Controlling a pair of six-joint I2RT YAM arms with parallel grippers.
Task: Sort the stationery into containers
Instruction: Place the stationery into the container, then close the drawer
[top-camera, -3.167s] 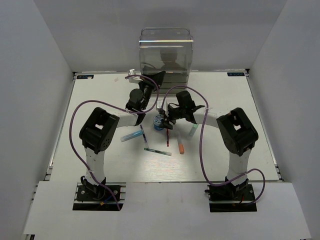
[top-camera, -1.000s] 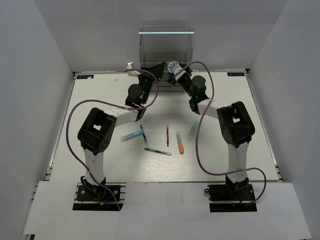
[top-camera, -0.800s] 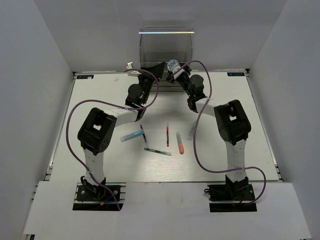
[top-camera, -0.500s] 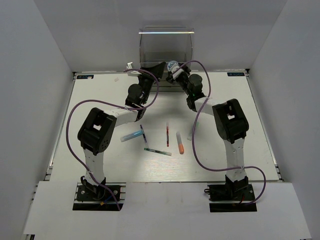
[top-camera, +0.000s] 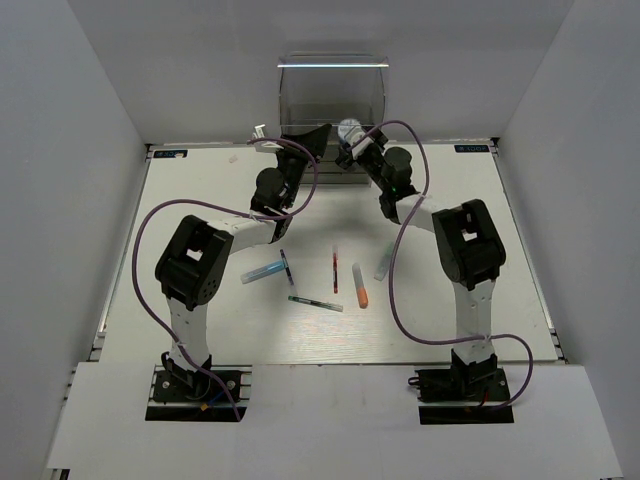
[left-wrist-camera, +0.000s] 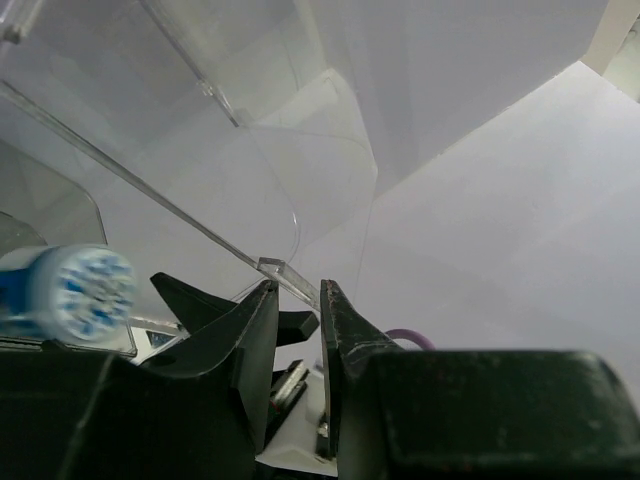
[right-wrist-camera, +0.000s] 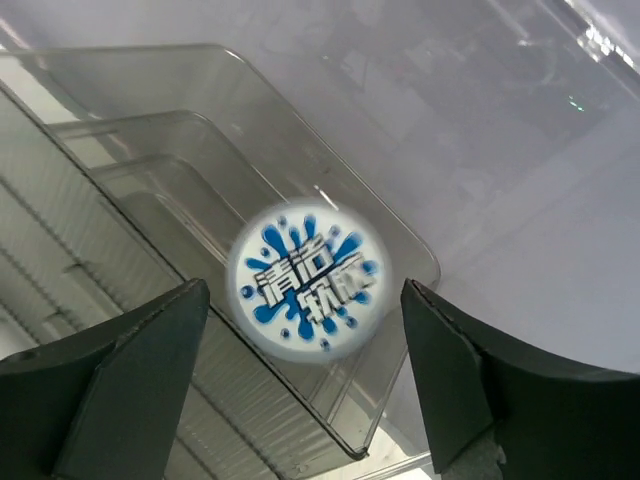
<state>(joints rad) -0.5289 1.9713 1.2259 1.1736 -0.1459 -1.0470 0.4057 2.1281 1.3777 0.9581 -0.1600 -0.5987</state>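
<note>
The clear organiser (top-camera: 331, 95) stands at the table's far edge. My left gripper (top-camera: 308, 138) is shut on the edge of its clear front flap (left-wrist-camera: 288, 276) and holds it up. My right gripper (top-camera: 352, 143) is open in front of the organiser. The blue-and-white tub is loose between and beyond the wide-apart fingers, over the grey drawers (right-wrist-camera: 150, 220). It also shows in the left wrist view (left-wrist-camera: 70, 292). A light-blue marker (top-camera: 262, 271), dark pen (top-camera: 287, 267), green pen (top-camera: 315, 302), red pen (top-camera: 335, 272), orange marker (top-camera: 360, 285) and pale-green marker (top-camera: 384, 263) lie mid-table.
Grey walls close in the table (top-camera: 200, 320) on three sides. Purple cables (top-camera: 400, 300) loop from both arms over the table. A small white piece (top-camera: 260, 133) juts out left of my left gripper.
My right gripper carried the tub from the table up to the organiser. Its fingers now stand apart from the tub. My left gripper has stayed on the flap.
</note>
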